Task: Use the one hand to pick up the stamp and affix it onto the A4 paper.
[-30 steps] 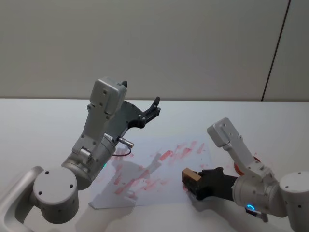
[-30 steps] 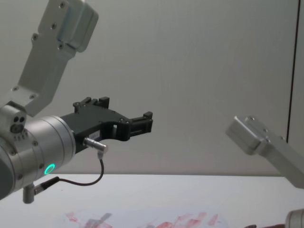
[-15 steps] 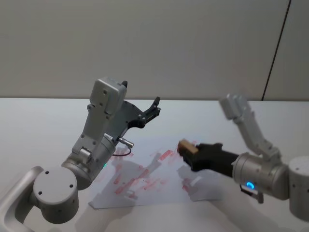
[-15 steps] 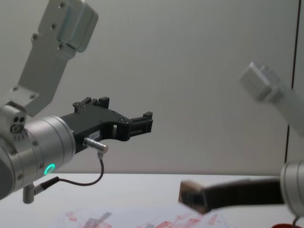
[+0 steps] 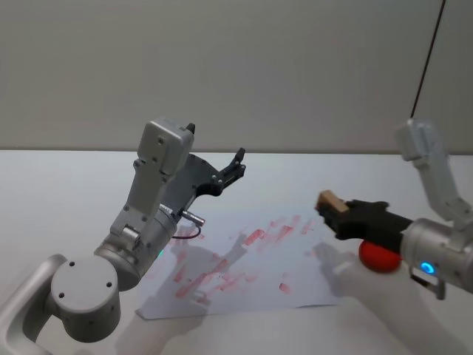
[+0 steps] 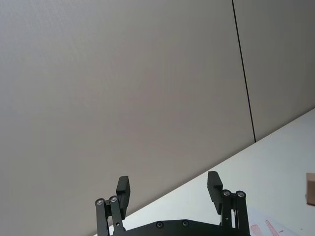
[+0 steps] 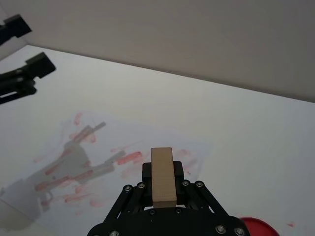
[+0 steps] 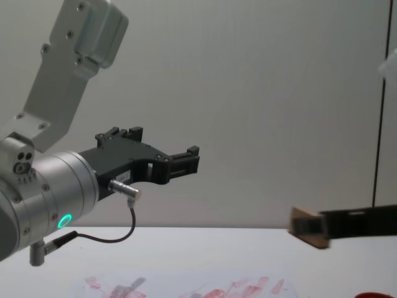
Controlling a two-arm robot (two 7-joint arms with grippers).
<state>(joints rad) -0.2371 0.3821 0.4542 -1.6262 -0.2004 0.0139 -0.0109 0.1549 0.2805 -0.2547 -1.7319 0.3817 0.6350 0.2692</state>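
The right gripper, black with slim fingers, stays clamped on the small rectangular block of light tan wood, the stamp, which juts out past its fingertips. Half a second ago this gripper hung over the right part of the sheet; a second ago it was down low at the sheet's near right part. Now it has pulled back to the robot's right and holds the stamp in the air, clear of the table, about over the right edge of the flat white A4 paper. The paper lies on the table smeared with red ink prints, one of them at the near right spot where the stamp was pressed. Just beside the paper's right edge, the low round red ink pad has come into sight below the right arm. The left gripper has not moved: raised above the paper's far left part, fingers apart and holding nothing.
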